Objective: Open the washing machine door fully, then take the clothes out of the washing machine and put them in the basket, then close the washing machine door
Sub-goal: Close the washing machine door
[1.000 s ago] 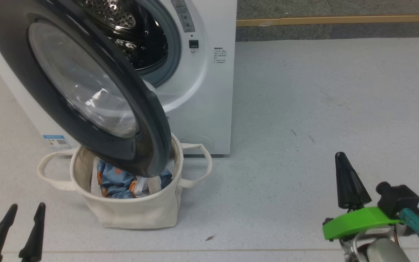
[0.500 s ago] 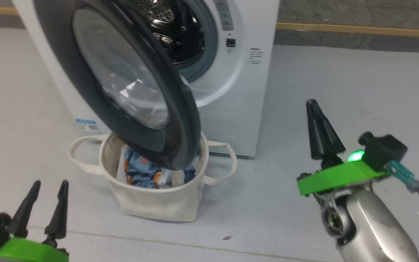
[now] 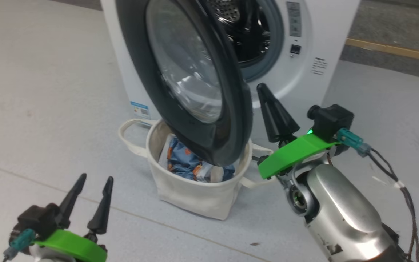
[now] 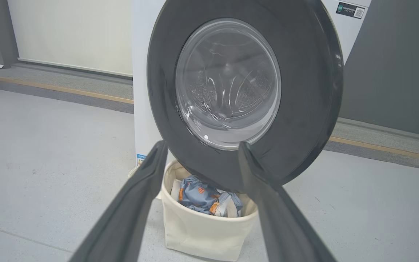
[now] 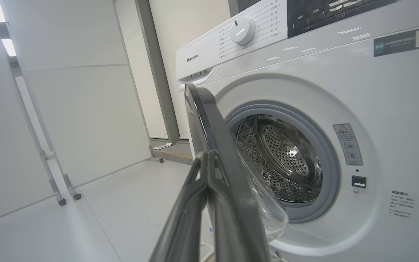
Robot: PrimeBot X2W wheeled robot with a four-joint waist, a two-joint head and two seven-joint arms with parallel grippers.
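Observation:
The white washing machine (image 3: 315, 43) stands with its black-rimmed door (image 3: 231, 120) swung wide open, so the steel drum (image 5: 282, 156) shows. Under the door's lower edge sits the cream basket (image 3: 195, 198), holding blue bear-print clothes (image 3: 184, 160). My right gripper (image 3: 261, 86) is shut on nothing and points up just right of the door's free edge. In the right wrist view its fingertips (image 5: 207, 154) overlap that edge; I cannot tell whether they touch. My left gripper (image 3: 96, 178) is open and low, well short of the basket (image 4: 202, 229) and facing the door's outer side (image 4: 304, 91).
Grey floor surrounds the machine. A yellow strip (image 3: 395, 51) runs along the floor behind it. White wall panels and a metal frame's legs (image 5: 60, 189) stand beyond the door's side. A cable (image 3: 398, 182) hangs from my right wrist.
The head camera has swung, shifting the machine and basket rightward in view. My right gripper has risen and moved in next to the door's edge. The left gripper shows more fully.

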